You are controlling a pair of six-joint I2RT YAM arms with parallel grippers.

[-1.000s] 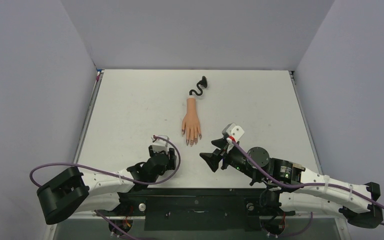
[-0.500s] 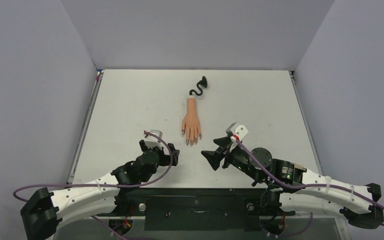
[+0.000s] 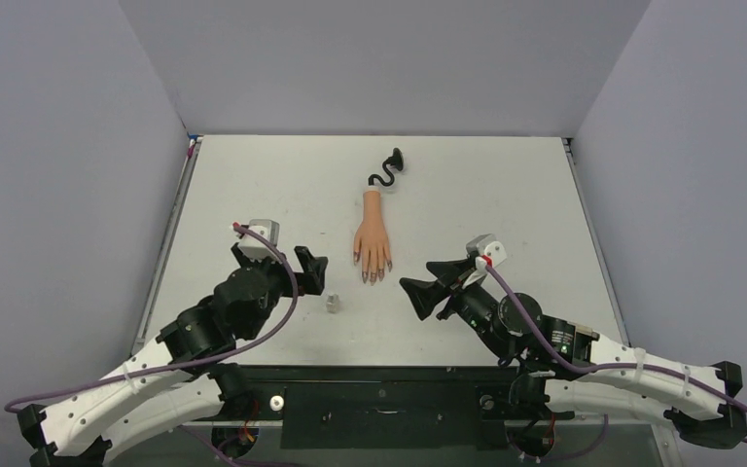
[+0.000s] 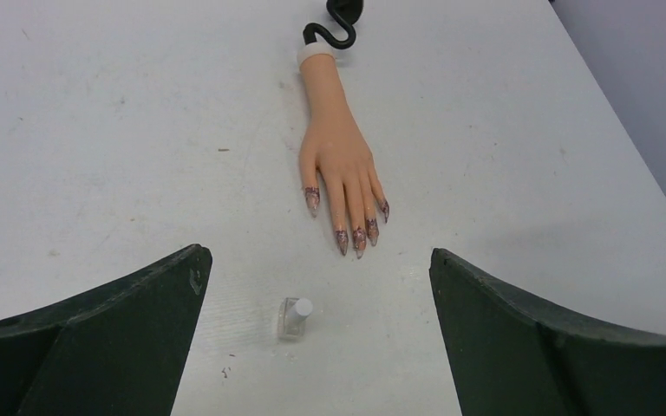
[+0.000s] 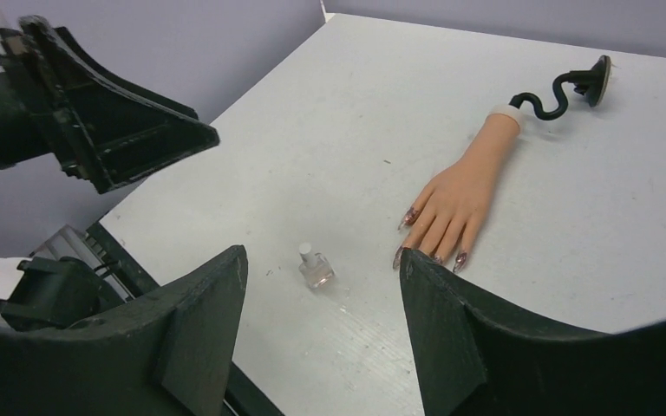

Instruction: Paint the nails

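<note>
Bare white tabletop (image 3: 506, 195) lies open left and right of a central peach mannequin hand (image 3: 373, 243) on a curly black stem (image 3: 385, 175), with a small clear bottle (image 3: 333, 305) standing near-left of its fingertips.

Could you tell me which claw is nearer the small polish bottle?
Left. The left claw hangs open just left of and slightly beyond the polish bottle; the right claw, also open, is farther off on its right.

Peach mannequin hand (image 4: 338, 156), speckly purple-grey nails (image 4: 357, 238), black stem (image 4: 329, 26), clear bottle (image 4: 294, 317) with white cap, white table (image 4: 95, 130), and my left gripper (image 4: 316, 256) is black.
</note>
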